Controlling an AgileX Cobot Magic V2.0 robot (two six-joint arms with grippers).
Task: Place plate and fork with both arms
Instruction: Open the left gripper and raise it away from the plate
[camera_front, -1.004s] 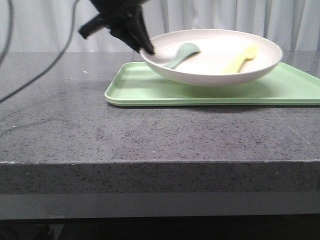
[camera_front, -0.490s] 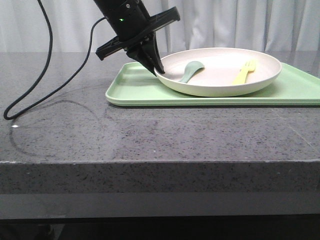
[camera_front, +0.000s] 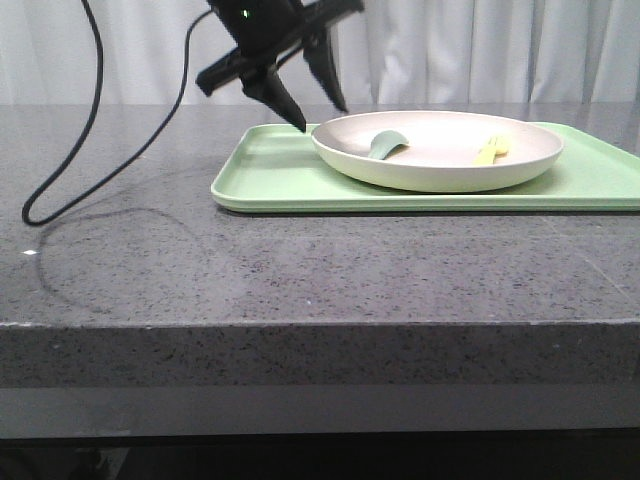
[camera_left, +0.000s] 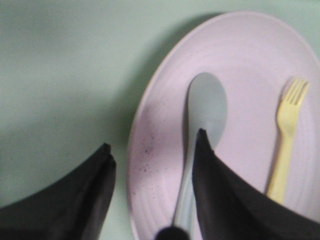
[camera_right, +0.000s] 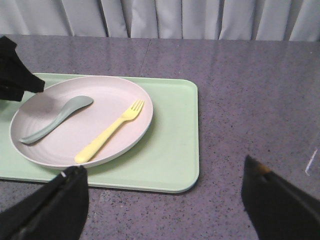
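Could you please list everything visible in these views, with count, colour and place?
plate: one, off-white, resting on the tray.
fork: one, pale yellow, lying in the plate, on the side nearer the right arm.
spoon: one, teal-green, lying in the plate beside the fork.
tray: one, light green, flat on the table.
table: one, dark grey speckled stone.
curtain: pale grey, behind the table.
cable: one, black, hanging in a loop from the left arm above the table.
left pincer: black, open, above the plate's left rim.
right pincer: black, open, held high above the table.
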